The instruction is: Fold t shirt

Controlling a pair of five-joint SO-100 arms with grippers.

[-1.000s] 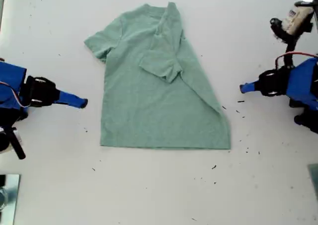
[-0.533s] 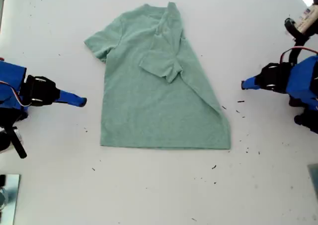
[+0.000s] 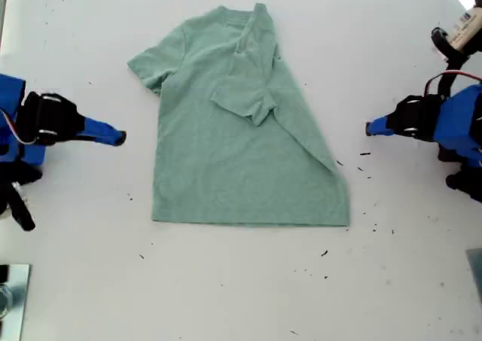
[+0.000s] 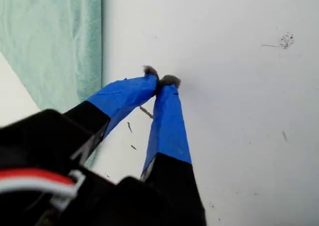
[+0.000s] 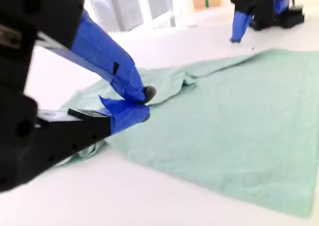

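Two pairs of jaws are in view, and both are together with nothing between them. Our first gripper (image 4: 160, 80) shows its blue-taped tips meeting over bare white surface (image 3: 226, 296). Our second gripper (image 5: 144, 102) has its tips drawn close, held low just off the near edge of the cloth.

In the exterior view, our first gripper (image 3: 369, 129) points in from the exterior view's right. Our second gripper (image 3: 120, 138) points in from the exterior view's left. Each stands apart from the t shirt (image 3: 241, 145), with open surface between tip and fabric and nothing blocking the way.

Small dark specks (image 3: 365, 168) lie scattered on the surface below and beside our first gripper, and a few show in its wrist view too. A shiny patch (image 3: 11, 288) sits at the exterior view's bottom left corner; we cannot tell what it is.

The t shirt lies flat in the middle of the surface, between the two arms, with its neck toward the exterior view's top and its hem toward the bottom. It is pale mint green and heathered. One sleeve (image 3: 151, 62) is spread out toward the exterior view's left. The other sleeve (image 3: 245, 100) is folded inward over the chest, leaving a slanted edge running down to the hem corner on the exterior view's right.
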